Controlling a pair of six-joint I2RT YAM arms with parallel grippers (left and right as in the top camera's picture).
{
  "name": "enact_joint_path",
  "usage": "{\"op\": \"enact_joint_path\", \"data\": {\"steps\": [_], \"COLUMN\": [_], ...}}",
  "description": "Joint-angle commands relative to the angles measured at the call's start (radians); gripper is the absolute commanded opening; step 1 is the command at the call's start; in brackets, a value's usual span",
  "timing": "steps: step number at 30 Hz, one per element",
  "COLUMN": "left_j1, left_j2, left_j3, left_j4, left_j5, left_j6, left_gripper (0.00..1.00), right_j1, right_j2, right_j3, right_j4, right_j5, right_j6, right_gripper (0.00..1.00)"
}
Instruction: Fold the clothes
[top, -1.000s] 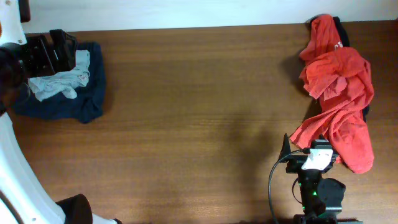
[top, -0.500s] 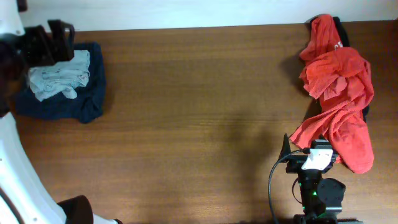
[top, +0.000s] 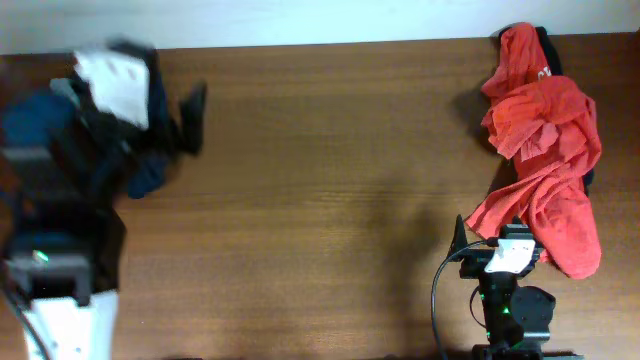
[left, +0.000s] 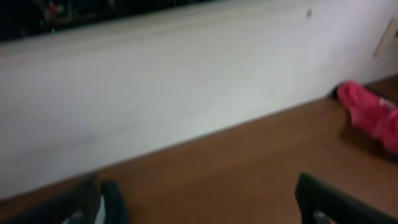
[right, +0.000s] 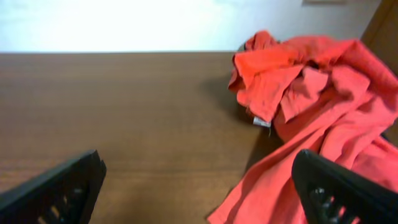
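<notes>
A heap of red clothes (top: 540, 150) lies at the table's right side and also shows in the right wrist view (right: 323, 93). A navy garment (top: 146, 176) lies at the back left, mostly hidden under my blurred left arm. Its edge shows in the left wrist view (left: 112, 202). The light grey garment on it is hidden. My left gripper (top: 172, 92) is open and empty above the navy pile's right edge (left: 208, 208). My right gripper (top: 500, 242) is open and empty at the red heap's near left corner (right: 202, 193).
A dark garment (top: 546, 45) peeks out behind the red heap at the back right. A white wall (left: 186, 81) runs along the table's far edge. Bare wooden tabletop (top: 330, 180) lies between the two piles.
My left arm has swung from the far left edge to over the navy pile and is motion-blurred. It now covers the grey garment. The right arm and red clothes have not moved.
</notes>
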Motion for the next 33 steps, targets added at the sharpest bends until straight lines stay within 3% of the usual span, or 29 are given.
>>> {"op": "enact_joint_path", "data": {"steps": [1, 8, 14, 25, 33], "left_j1": [-0.004, -0.004, -0.003, -0.003, -0.003], "left_j2": [-0.151, -0.446, -0.659, -0.879, -0.93], "left_j3": [-0.31, -0.816, -1.112, -1.359, -1.388], "left_j4": [0.142, 0.44, 0.62, 0.647, 0.569], "left_j5": [-0.002, 0.043, 0.044, 0.014, -0.017], "left_j6": [0.02, 0.018, 0.005, 0.005, 0.005], "left_gripper": [0.99, 0.99, 1.0, 0.99, 0.99], "right_j1": [-0.006, -0.006, -0.006, -0.006, -0.006], "right_j2": [0.003, 0.003, 0.003, 0.003, 0.003], "right_j3": [-0.005, -0.005, -0.005, -0.005, -0.005], "right_j4": [-0.006, -0.006, -0.006, -0.006, -0.006], "right_j5": [-0.001, -0.001, -0.001, -0.001, -0.001], "right_j6": [0.007, 0.007, 0.007, 0.007, 0.007], "right_gripper": [0.98, 0.98, 0.98, 0.98, 0.98]}}
